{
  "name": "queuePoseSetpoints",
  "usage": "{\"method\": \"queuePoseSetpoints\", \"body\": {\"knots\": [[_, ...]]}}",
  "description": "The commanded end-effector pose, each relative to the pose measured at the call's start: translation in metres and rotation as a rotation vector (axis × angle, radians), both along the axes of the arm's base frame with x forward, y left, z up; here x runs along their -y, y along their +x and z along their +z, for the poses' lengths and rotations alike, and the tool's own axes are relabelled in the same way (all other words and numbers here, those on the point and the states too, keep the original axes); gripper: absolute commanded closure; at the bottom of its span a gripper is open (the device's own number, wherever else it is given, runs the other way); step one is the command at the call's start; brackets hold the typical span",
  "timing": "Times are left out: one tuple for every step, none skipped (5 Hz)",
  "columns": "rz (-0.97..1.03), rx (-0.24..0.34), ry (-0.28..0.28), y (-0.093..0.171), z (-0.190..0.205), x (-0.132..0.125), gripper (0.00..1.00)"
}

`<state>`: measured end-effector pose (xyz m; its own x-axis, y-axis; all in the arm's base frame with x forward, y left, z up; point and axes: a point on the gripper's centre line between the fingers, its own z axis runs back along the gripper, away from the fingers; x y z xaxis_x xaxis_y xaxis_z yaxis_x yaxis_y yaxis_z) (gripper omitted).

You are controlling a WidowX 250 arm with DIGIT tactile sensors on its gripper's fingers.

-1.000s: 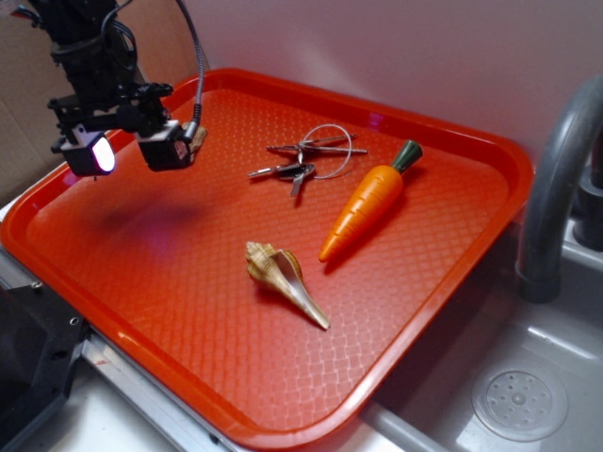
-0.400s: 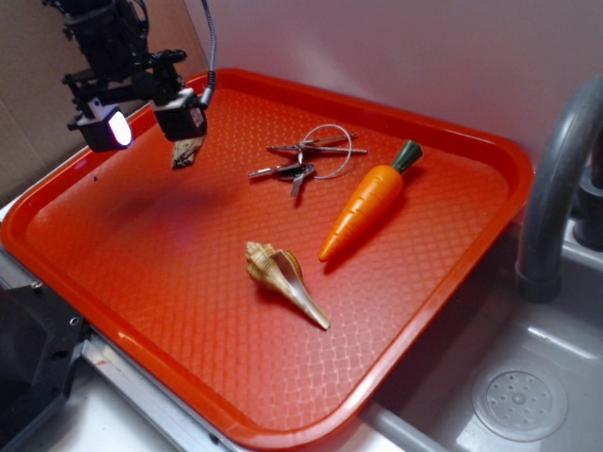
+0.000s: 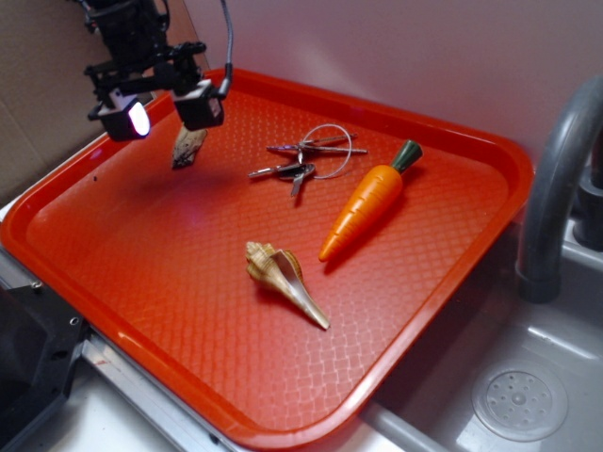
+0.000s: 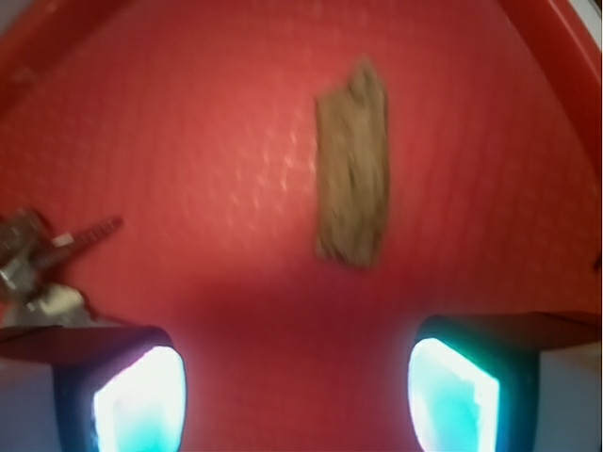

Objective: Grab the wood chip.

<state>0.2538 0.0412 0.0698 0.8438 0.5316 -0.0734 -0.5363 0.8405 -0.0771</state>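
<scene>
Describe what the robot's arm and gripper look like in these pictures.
The black, blocky gripper has two chunky fingers whose pads glow white to cyan in the wrist view. Above it, the black arm shows exposed brackets and dark wiring, and a grey ribbed cable curves down beside it.

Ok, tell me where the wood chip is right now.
In the exterior view the wood chip lies at the tray's far left, just below the open gripper, left of the keys.

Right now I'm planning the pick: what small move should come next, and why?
Probably lower the tool forward over the wood chip. The wrist view shows the open fingers short of the chip, which lies flat on the tray, untouched.
</scene>
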Motion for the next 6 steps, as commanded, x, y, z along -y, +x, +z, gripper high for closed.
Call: {"method": "queuePoseSetpoints", "body": {"knots": [[-0.013,0.079,0.034,0.008,-0.003,-0.014,0.00],[-0.058,0.102,0.044,0.003,-0.014,-0.015,0.00],[-0.058,0.102,0.044,0.003,-0.014,-0.015,0.00],[-0.058,0.102,0.044,0.003,-0.014,-0.015,0.00],[-0.058,0.102,0.044,0.003,-0.014,-0.015,0.00],[-0.029,0.210,0.085,-0.008,-0.004,-0.030,0.00]]}}
